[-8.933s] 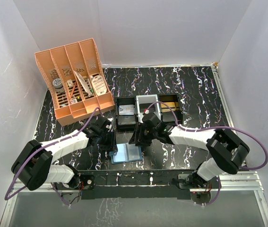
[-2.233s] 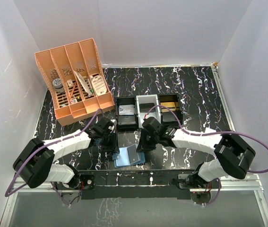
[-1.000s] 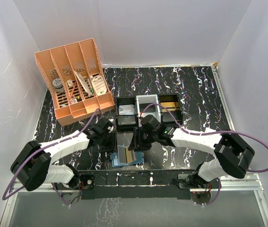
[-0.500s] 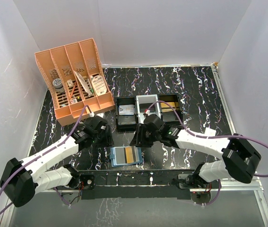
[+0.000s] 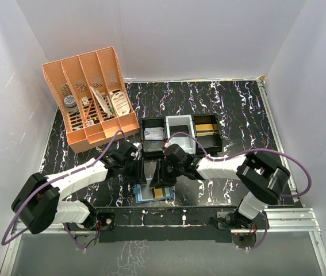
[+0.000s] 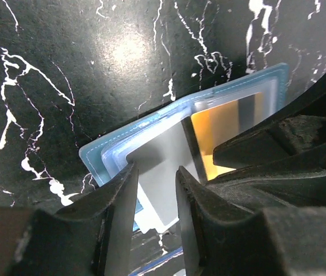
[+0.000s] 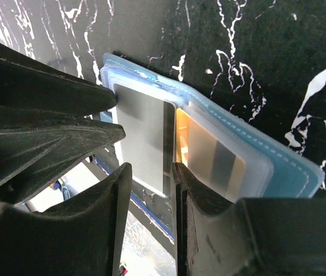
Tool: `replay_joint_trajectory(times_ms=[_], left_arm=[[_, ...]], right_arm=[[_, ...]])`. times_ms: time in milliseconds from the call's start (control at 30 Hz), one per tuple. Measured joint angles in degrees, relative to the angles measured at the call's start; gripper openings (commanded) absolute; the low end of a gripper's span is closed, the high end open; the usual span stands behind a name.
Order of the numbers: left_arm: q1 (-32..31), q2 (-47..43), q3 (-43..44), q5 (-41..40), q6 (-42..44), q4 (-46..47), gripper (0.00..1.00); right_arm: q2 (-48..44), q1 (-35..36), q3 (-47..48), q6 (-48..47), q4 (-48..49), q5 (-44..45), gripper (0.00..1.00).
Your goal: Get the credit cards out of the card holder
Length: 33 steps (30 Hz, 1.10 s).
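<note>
The teal-blue card holder [image 5: 144,197] lies open and flat near the table's front edge. In the left wrist view the card holder [image 6: 102,161] shows a glossy grey card [image 6: 163,152] and a gold card [image 6: 211,123] in its pockets. They show in the right wrist view too: holder [image 7: 292,172], grey card [image 7: 142,123], gold card [image 7: 206,152]. My left gripper [image 5: 140,175] [image 6: 155,169] and right gripper [image 5: 157,180] [image 7: 150,167] both hover low over the holder, facing each other. Each has its jaws a narrow gap apart over the grey card, which lies flat.
An orange desk organiser [image 5: 91,98] with small items stands at the back left. A black tray [image 5: 153,140], a white tray [image 5: 179,129] and a second black tray [image 5: 206,129] stand in a row just behind the grippers. The table's front rail [image 5: 168,214] is close below the holder.
Half a second ago the holder lay uncovered with both grippers back from it. Both grippers have since moved in over it, the left from the left, the right from behind.
</note>
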Motion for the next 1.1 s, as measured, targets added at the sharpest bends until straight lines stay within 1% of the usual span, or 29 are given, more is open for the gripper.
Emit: replay_joint_trajectory(times_ms=[133,400,533,633,767,867,967,1100], left_arm=[[0.0,2.3,-0.4,0.9,1.0,0.1,0.27],[0.0,3.4,-1.2,0.9,1.6,0.7,0.24],[0.0,3.2,-1.9,0.9,1.5,1.7,0.24],[0.0,3.1,-1.9,0.9,1.5,1.8,0.24],[0.0,3.1,-1.9,0.9,1.5,1.7,0.24],[0.0,3.1,-1.9,0.8,1.6,1.7,0.23],[0.0,3.1,-1.9,0.8,1.6,1.7,0.23],[-0.1,3.2,-1.9,0.7,1.6,1.7,0.22]], right_arm=[[2.1,0.0,-0.7,0.7,1.5,-0.7,0.32],[2.3,0.0,-1.0,1.9,1.3,-0.2,0.33],[2.8,0.0,-2.6,3.1,4.8,-1.6,0.27],[3.5,0.0,-4.0,4.6,8.2,-3.1,0.19],[3.6,-0.1,-5.4,5.6,10.3,-3.6,0.13],[3.6,-0.3,-6.3,6.2,11.7,-4.2,0.05],[3.5,-0.9,-7.5,6.9,13.7,-4.9,0.04],[2.9,-1.8,-9.5,8.1,17.7,-6.5,0.04]])
